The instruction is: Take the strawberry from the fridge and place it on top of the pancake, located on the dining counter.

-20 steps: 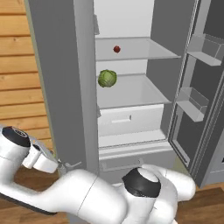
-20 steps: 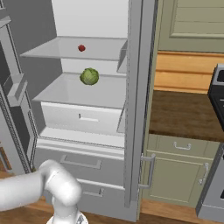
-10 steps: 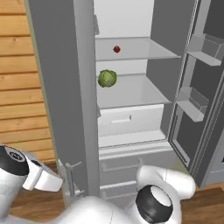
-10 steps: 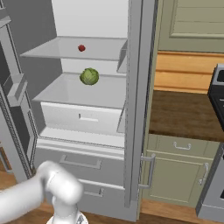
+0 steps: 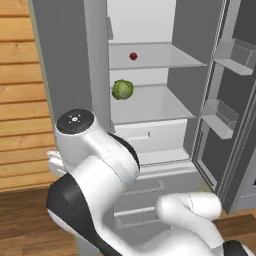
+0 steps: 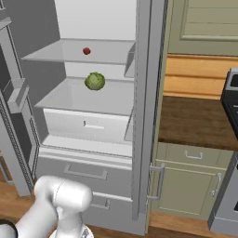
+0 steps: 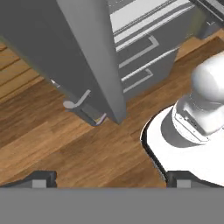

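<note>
The strawberry [image 5: 133, 56] sat on the upper white shelf [image 5: 165, 56] of the fridge [image 5: 75, 60], near the middle of that shelf and well back from its front edge, with bare shelf to its right. It was a tiny, dark-red, roundish fruit, alone on that level. One shelf below, a green leafy cabbage [image 5: 122, 89] rested near the middle of its shelf, much larger than the fruit and almost straight under it. Beneath lay a white drawer [image 6: 88, 124] and two grey lower drawers [image 6: 83, 174] with bar handles. The right door [image 5: 235, 100] stood swung wide, its bins facing inward, leaving the fridge interior open from the front.

The hand [image 7: 107, 181] was well above the wooden floor [image 7: 65, 144], outside the left door [image 7: 87, 57], far below the strawberry and well apart from it. Its fingertips [image 7: 37, 180] stood spread wide and released, with nothing between them. In the right base view, a brown tabletop [image 6: 195, 121] lay to the right of the fridge.
</note>
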